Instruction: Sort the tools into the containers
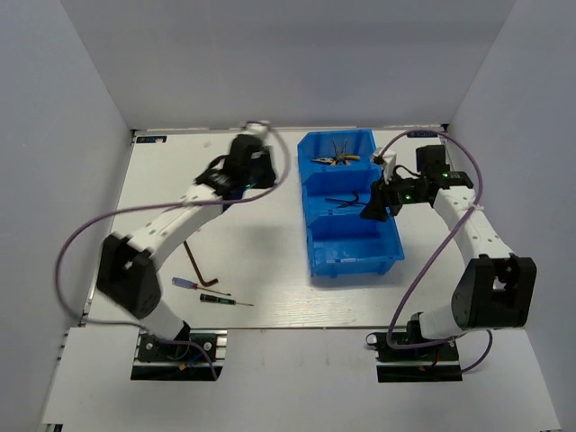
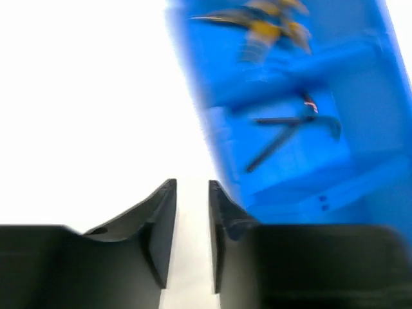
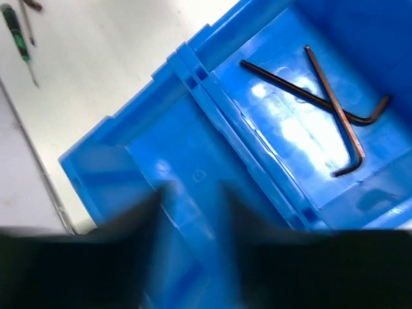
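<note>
Yellow-handled pliers (image 1: 337, 161) lie in the far compartment of the bright blue plastic bin (image 1: 355, 263), two dark brown L-shaped hex keys (image 3: 328, 102) in the middle one, and a blue-handled screwdriver (image 1: 183, 283) and a black-handled screwdriver (image 1: 216, 298) on the white table (image 1: 252, 243). The left end effector (image 2: 192, 190) is slightly parted and empty beside the bin; the right end effector (image 3: 192, 244), blurred, is spread above it.

White table (image 1: 261, 261) inside plain pale grey walls (image 1: 54, 135), evenly lit.

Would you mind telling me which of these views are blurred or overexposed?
Top external view: sharp except for the motion-blurred left arm, evenly lit. Left wrist view: table blown out white, blue bin smeared and blurry, left pincer crisp. Right wrist view: right pincer a dark blur, glare beside the hex keys.
</note>
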`<state>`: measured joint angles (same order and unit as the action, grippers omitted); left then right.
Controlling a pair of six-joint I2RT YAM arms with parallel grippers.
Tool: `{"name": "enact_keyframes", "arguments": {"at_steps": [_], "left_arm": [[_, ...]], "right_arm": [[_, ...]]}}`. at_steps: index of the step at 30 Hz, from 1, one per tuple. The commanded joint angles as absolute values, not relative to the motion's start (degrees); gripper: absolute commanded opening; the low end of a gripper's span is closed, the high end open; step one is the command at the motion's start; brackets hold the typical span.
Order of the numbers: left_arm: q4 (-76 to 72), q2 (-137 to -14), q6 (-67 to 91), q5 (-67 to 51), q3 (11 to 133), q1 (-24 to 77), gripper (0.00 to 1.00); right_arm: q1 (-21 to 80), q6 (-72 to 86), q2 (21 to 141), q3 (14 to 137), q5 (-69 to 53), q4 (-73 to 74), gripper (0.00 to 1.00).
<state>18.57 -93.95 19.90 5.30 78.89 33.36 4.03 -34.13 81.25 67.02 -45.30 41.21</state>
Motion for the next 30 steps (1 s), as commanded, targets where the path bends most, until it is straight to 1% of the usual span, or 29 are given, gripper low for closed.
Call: {"name": "enact_keyframes", "arguments": {"at_steps": [1,2,3,4,5,6,7,8,9,13,16,20,24,25,28,29,30], "left_arm": [[40.1,-82.1,40.6,23.6,68.4,26.3,0.29],[42.7,-79.8,43.1,24.4,65.6,24.9,0.25],[44.5,-77.2,45.2,24.4,62.7,23.4,0.25],[47.2,-74.6,47.6,25.0,59.9,20.5,0.32],[47.2,-68.8,50.3,25.0,54.6,19.3,0.38],[47.2,-66.1,51.0,25.0,52.1,17.9,0.45],[47.2,-64.0,52.2,24.4,48.4,15.6,0.47],[46.4,-62.0,52.2,23.6,46.8,14.4,0.5],[46.4,-62.0,51.6,23.0,45.1,12.7,0.54],[46.6,-68.5,51.6,21.6,43.3,10.0,0.55],[42.1,-69.7,49.0,18.8,40.3,8.0,0.58],[35.3,-73.2,45.8,16.5,39.1,6.8,0.58],[30.8,-76.1,43.3,14.5,37.3,5.6,0.49],[30.0,-76.1,42.5,13.7,37.3,5.6,0.43],[28.8,-78.6,42.0,13.2,37.3,5.6,0.33],[28.8,-79.1,41.5,13.2,37.3,5.6,0.27],[28.8,-79.6,41.5,12.6,37.3,5.6,0.24]], "right_arm": [[6.2,-30.7,84.1,72.5,-47.0,42.3,0.25],[7.8,-28.2,85.9,73.9,-46.8,42.4,0.0],[8.3,-27.4,86.0,74.4,-46.1,42.5,0.0],[9.7,-27.3,86.2,74.8,-44.7,42.5,0.0],[10.3,-25.5,86.0,75.1,-43.8,41.0,0.0],[12.1,-24.8,85.9,75.1,-42.3,40.3,0.0],[12.5,-24.0,85.7,75.1,-41.2,39.2,0.0],[12.7,-23.6,85.6,75.2,-40.8,38.6,0.04],[13.4,-22.5,85.6,75.3,-40.1,38.2,0.11],[13.3,-21.2,85.0,75.1,-38.8,37.8,0.22],[13.2,-21.4,83.7,74.1,-38.1,37.4,0.23],[13.0,-21.9,81.8,71.8,-37.6,37.4,0.26],[12.9,-22.0,80.9,70.7,-37.2,37.4,0.26],[12.9,-22.1,80.8,70.7,-37.3,37.4,0.26],[12.9,-22.0,80.9,70.6,-37.7,37.4,0.26],[12.8,-21.9,80.9,70.7,-37.9,37.4,0.26],[12.9,-21.7,81.0,70.8,-38.0,37.4,0.26]]}}
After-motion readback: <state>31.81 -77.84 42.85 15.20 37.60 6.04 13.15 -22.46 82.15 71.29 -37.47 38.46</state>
